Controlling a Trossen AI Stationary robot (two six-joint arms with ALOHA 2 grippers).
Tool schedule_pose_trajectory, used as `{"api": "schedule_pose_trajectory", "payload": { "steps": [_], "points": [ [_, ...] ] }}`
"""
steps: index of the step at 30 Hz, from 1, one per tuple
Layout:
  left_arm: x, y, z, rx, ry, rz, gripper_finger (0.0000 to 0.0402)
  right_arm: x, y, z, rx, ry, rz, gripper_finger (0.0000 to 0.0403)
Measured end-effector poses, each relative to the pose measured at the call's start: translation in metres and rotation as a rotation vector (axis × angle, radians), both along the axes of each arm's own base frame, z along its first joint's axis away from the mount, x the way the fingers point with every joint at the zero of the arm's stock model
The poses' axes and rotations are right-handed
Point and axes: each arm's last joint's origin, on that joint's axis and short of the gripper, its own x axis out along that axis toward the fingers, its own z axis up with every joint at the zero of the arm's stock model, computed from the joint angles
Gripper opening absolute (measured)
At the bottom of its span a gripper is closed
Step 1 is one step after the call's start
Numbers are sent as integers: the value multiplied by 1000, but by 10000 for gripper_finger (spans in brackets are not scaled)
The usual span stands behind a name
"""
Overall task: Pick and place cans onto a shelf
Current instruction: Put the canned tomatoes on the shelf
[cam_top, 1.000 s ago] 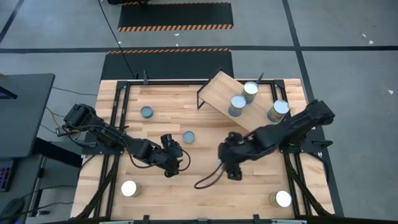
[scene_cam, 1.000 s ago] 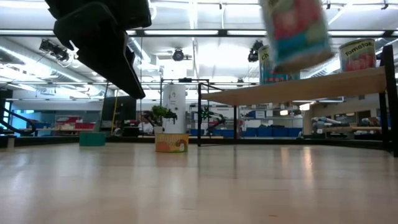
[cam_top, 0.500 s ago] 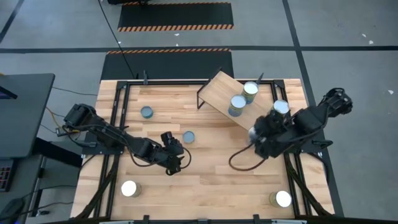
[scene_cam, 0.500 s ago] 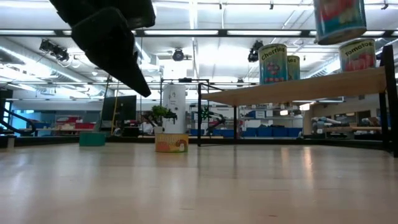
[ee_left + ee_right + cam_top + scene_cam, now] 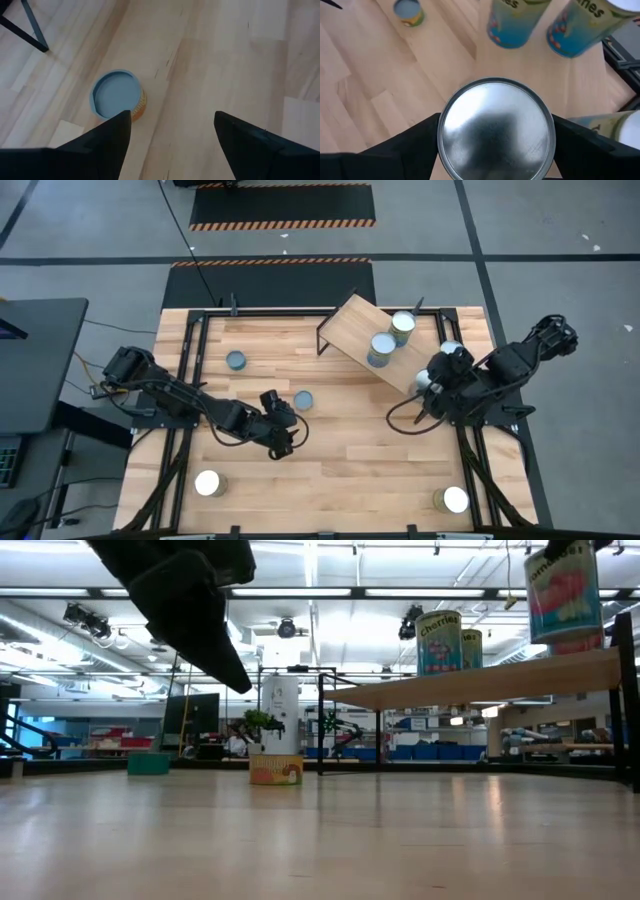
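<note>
right hand (image 5: 495, 150) | carried can (image 5: 495, 130) | from mid-table to shelf (image 5: 370, 330) edge

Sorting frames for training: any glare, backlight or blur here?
High view: two cans' tops blow out white. Low view: bright ceiling lights leave the left pincer a black silhouette. Right wrist view: held can's lid shows soft grey reflections; shelf cans look blurred.

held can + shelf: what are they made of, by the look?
Held can in the right gripper: probably metal, with a shiny brushed silver top that shows blurred reflections. Shelf: light wood-look board with faint grain, matte, on a thin black frame, likely metal. Solid wood or veneer cannot be told.
</note>
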Motion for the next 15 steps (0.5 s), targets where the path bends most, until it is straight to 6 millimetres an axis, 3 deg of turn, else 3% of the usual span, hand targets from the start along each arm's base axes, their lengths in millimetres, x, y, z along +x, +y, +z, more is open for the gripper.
{"api": "schedule_pose_trajectory", "payload": {
  "steps": [8, 15],
  "points": [
    [0, 0, 0, -1, -2, 0, 291, -20, -12, -13, 11, 0, -8, 337],
    [0, 0, 0, -2, -3, 0, 291, -23, -14, -21, 8, 22, -7, 349]
  ]
}}
